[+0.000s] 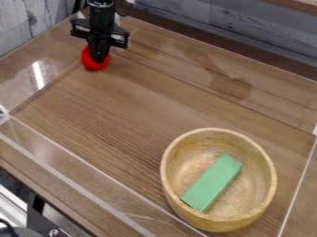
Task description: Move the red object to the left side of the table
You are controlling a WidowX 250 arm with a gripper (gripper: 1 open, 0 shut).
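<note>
Small red toy (95,59) at ten o'clock on wooden counter (136,109), directly below my end effector (98,42), fingers drawn together. Grip unclear; if only fingertips pinch its rounded top, toy could slip or roll.

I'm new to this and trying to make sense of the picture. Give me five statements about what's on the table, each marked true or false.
The green block lies inside the bowl. True.

The red toy is in the bowl too. False: it is at the end effector, well away from the bowl.

The bowl is bigger than the red toy. True.

The end effector is over the green block. False: it is at the red toy, near the far left of the table.

The green block is longer than it is wide. True.
</note>
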